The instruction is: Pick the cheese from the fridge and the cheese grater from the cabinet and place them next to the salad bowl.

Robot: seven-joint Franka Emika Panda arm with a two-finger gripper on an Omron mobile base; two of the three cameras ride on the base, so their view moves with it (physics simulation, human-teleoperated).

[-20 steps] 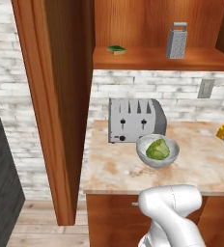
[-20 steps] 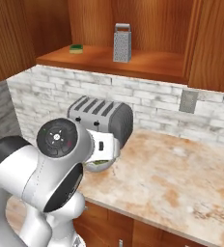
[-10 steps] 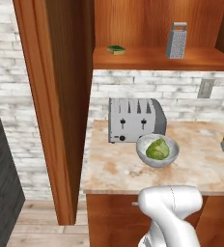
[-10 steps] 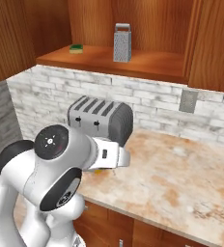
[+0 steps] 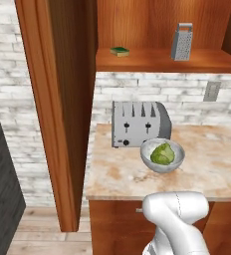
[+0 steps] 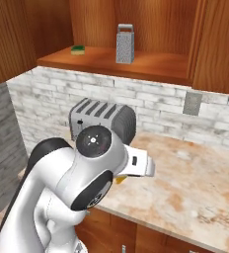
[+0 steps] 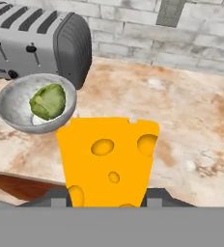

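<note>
Marbled beige counter (image 5: 212,164) below a white brick wall. Left base view: silver toaster (image 5: 140,123) at the back, salad bowl (image 5: 162,155) with lettuce touching or just in front of its right end. Open cabinet (image 5: 162,60) above, its shelf carrying the cheese grater (image 5: 181,42) upright at right and a green-and-yellow sponge (image 5: 120,50) at left, well apart. Dark fridge (image 5: 0,199) edge at far left.

Right base view: grater (image 6: 125,44) and sponge (image 6: 78,49) again on the shelf; toaster (image 6: 104,118) partly behind the white arm; a sliver of orange under the wrist.

Hand view: cheese (image 7: 107,160), a yellow-orange wedge with holes, clamped in the gripper (image 7: 106,198) above the counter's front edge, bowl (image 7: 35,102) near to its left, wall outlet (image 7: 170,12) beyond.
</note>
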